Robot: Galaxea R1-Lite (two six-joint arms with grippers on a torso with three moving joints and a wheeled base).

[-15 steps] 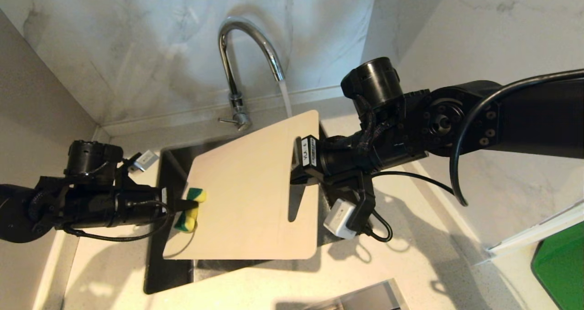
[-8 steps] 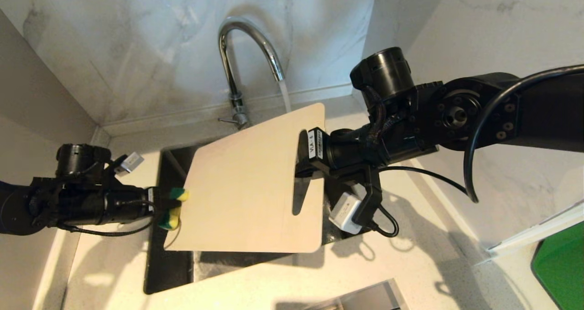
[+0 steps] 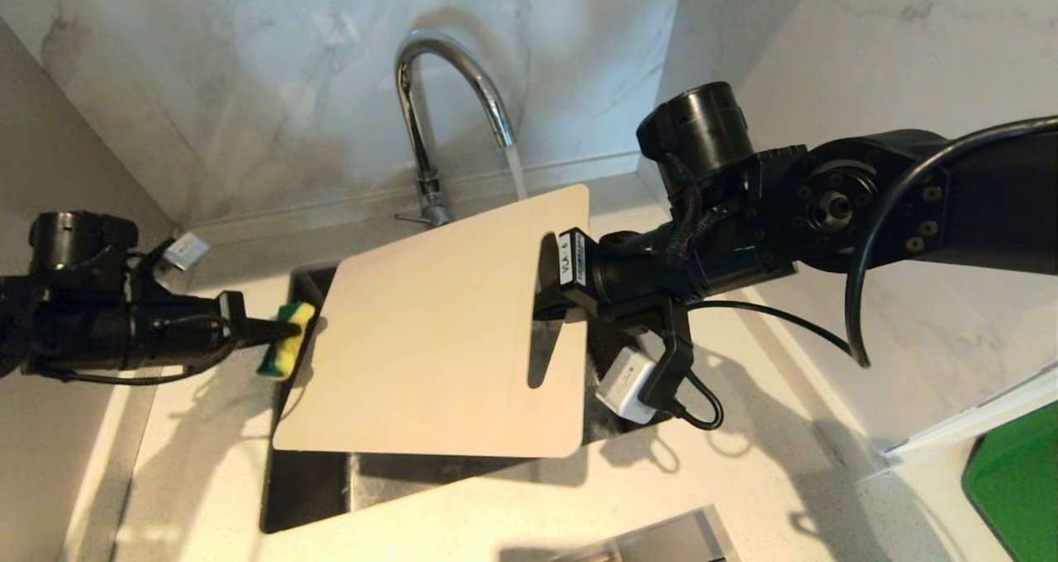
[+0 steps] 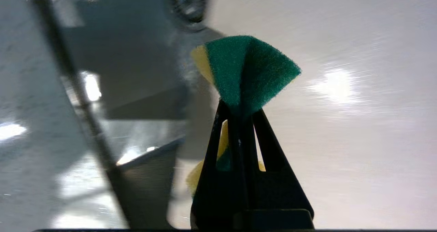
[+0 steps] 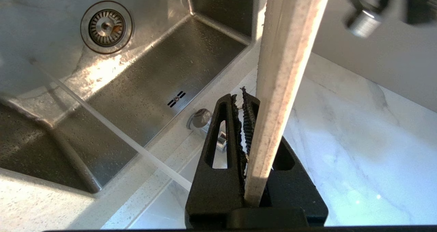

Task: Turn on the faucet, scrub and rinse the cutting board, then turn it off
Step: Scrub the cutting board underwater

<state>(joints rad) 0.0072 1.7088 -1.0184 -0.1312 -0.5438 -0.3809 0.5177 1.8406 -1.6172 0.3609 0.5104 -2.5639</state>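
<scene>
Head view shows us the cutting board (image 3: 430,339) in the middle of the frame, held tilted over the sink (image 3: 302,496). Our right gripper (image 3: 541,297) pinches its edge by the slot. Our left gripper (image 3: 285,329), at the left, squeezes a green and yellow sponge (image 3: 285,351) just beside the board's left edge. Water runs from the faucet (image 3: 438,91) at the top.

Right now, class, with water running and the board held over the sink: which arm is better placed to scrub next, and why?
Left. The left gripper is shut on the sponge beside the cutting board; the right gripper is occupied clamping the board's handle end.
</scene>
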